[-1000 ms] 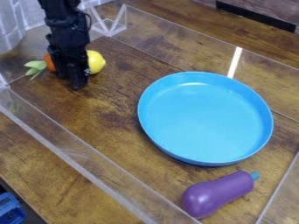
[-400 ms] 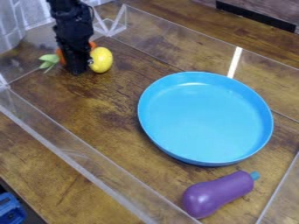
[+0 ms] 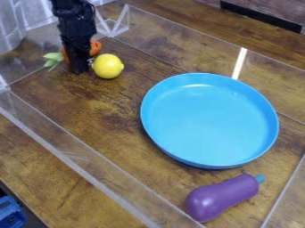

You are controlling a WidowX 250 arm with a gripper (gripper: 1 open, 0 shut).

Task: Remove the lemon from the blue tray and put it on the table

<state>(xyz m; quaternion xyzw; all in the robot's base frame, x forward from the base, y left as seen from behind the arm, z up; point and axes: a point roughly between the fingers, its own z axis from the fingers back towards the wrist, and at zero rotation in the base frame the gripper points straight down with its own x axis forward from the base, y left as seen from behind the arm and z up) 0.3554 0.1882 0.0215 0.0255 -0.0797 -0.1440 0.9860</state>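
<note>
The hand [image 3: 78,64] stands at the far left part of the bench [image 3: 107,125], pointing straight down, with its tip very low over the wood. Its two fingers are pressed together, and nothing can be seen between them. The arm above it is black and goes up out of the picture at the top.

The lemon [image 3: 107,66] lies on the bench just to the right of the hand, close beside it; whether it touches the fingers I cannot tell. It is bright yellow and rests on the dark wood, outside the blue tray [image 3: 210,153]. The blue tray is well apart from the hand, to its right and nearer to the camera, and its inside shows only blue surface with a soft shine.

Directly behind the hand, partly hidden by it, is the carrot [image 3: 93,46]: a bit of orange shows at the right of the hand and some green leaves at its left. The eggplant [image 3: 220,198], purple, lies far from the hand, at the near right, just beyond the tray's front rim. Clear walls [image 3: 48,134] run around the bench.
</note>
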